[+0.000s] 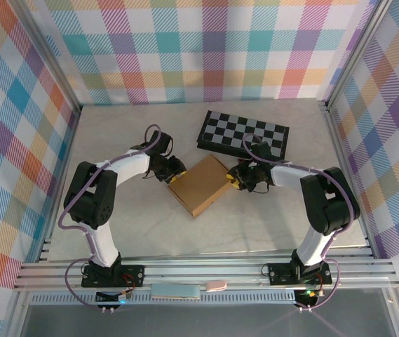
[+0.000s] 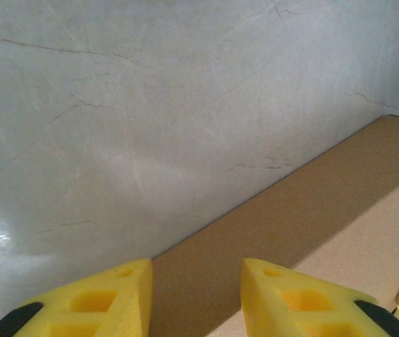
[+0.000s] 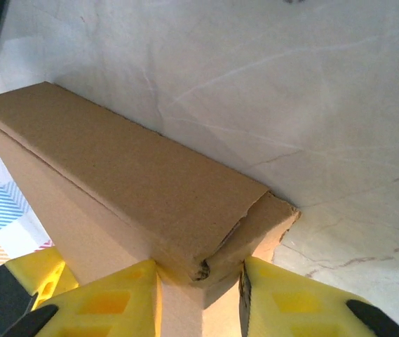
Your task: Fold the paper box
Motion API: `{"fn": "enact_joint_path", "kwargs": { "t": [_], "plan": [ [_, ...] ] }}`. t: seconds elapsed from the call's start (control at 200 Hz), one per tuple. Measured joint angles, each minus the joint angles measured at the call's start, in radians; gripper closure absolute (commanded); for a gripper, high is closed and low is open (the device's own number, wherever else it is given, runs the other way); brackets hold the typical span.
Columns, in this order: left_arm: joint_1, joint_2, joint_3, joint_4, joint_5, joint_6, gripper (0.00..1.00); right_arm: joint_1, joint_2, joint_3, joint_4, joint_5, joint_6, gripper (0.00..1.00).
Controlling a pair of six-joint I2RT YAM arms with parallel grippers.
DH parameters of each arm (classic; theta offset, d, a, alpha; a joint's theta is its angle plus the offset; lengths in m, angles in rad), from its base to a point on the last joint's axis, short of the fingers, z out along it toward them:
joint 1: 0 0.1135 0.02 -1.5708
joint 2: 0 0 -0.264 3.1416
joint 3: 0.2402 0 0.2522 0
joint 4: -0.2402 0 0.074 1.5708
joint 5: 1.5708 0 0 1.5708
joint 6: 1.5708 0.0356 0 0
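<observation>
On the table [image 1: 115,232] the paper box [image 1: 200,185] lies flat and folded up in the middle, cornerwise between both arms, likely so each can work one side. The right gripper [image 3: 200,270] pinches its gaping corner, seemingly to press the flap home. The left gripper [image 2: 195,270] straddles the opposite edge, and I cannot tell whether it grips.

Slim, plain brown paper box [image 1: 200,185], closed, lying flat and turned diagonally near the middle of the table [image 1: 115,140]. One corner crumpled, flap edge gaping slightly.
</observation>
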Motion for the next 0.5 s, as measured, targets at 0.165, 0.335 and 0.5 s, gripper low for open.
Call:
{"fn": "enact_joint_path", "kwargs": {
  "t": [0.165,0.335,0.5],
  "plan": [
    [-0.001,0.000,0.000,0.000,-0.001,0.001,0.63,0.002,0.018,-0.002,0.019,0.001,-0.004,0.53],
    [-0.004,0.002,0.000,0.000,-0.001,0.004,0.63,0.002,0.024,-0.001,0.030,0.001,-0.050,0.49],
    [-0.005,0.006,0.000,-0.001,-0.001,0.008,0.63,0.002,0.047,0.014,0.046,-0.004,-0.126,0.53]
  ]
}}
